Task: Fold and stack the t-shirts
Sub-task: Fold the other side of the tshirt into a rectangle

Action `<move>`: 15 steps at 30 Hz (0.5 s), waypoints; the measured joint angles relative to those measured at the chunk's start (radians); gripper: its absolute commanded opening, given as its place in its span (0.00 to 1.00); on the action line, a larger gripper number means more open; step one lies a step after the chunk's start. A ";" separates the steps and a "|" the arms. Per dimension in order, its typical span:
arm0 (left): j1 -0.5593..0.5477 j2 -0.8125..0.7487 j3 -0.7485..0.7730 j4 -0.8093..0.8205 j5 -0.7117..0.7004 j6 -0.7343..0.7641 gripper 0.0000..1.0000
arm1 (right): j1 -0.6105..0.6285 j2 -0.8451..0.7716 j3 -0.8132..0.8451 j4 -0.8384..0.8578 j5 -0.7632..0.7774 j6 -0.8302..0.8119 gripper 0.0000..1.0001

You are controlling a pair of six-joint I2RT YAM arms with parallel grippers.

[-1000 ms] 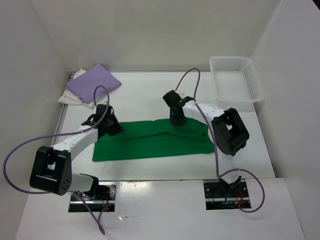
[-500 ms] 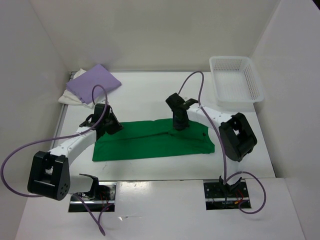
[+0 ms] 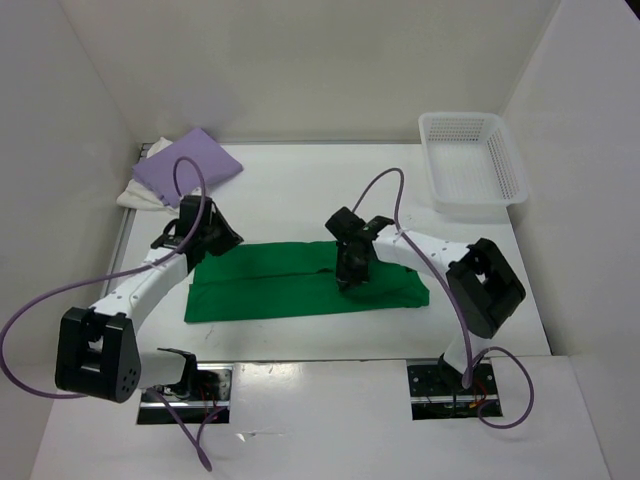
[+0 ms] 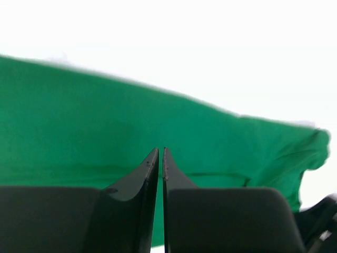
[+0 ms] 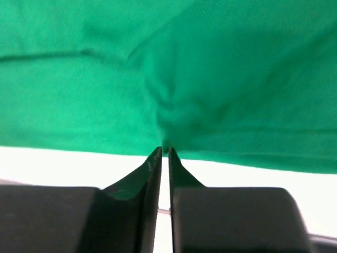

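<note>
One green t-shirt (image 3: pixel 270 290) is lying spread along the table (image 3: pixel 300 185), and it is keeping its width. The right gripper (image 5: pixel 164 151) is clamping a puckered pinch of its cloth. A second ago it was standing at the shirt's far edge. Now it is hovering over the middle, closer to the near edge, so I reckon only loose cloth is being drawn toward the near edge. The left gripper (image 4: pixel 160 150), jaws pressed almost together, is sitting at the shirt's far left corner, having crept slightly back. Whether it is pinching cloth, I cannot tell. Beyond the shirt's left end the lilac t-shirt (image 3: pixel 190 165) is lying on the white t-shirt (image 3: pixel 140 193). Beyond its right end the basket (image 3: pixel 512 165) is standing. No brand or writing is showing anywhere.
</note>
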 measured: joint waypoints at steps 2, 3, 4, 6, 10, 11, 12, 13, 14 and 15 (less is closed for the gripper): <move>0.016 0.000 0.032 0.000 0.001 0.010 0.12 | 0.008 -0.019 -0.016 0.008 -0.034 0.031 0.26; 0.023 0.000 0.047 0.002 0.001 0.018 0.12 | 0.010 -0.031 -0.018 0.008 -0.043 0.040 0.26; 0.027 0.000 0.058 0.003 0.003 0.022 0.12 | 0.010 -0.046 -0.018 0.010 -0.047 0.042 0.26; 0.027 0.000 0.072 0.008 0.015 0.025 0.12 | -0.010 -0.081 -0.017 0.011 -0.051 0.039 0.19; -0.005 0.015 0.073 0.019 0.032 0.043 0.12 | -0.195 -0.171 -0.019 0.043 -0.060 -0.018 0.06; -0.026 0.031 0.073 0.028 0.040 0.046 0.12 | -0.276 -0.191 -0.022 0.068 -0.060 -0.035 0.06; -0.050 0.052 0.076 0.035 0.047 0.047 0.12 | -0.354 -0.201 -0.023 0.090 -0.055 -0.050 0.10; -0.077 0.078 0.078 0.044 0.056 0.048 0.12 | -0.431 -0.204 -0.023 0.111 -0.048 -0.069 0.14; -0.101 0.105 0.081 0.052 0.064 0.048 0.12 | -0.490 -0.201 -0.024 0.130 -0.039 -0.084 0.20; -0.129 0.138 0.087 0.056 0.074 0.049 0.12 | -0.531 -0.193 -0.026 0.142 -0.033 -0.099 0.37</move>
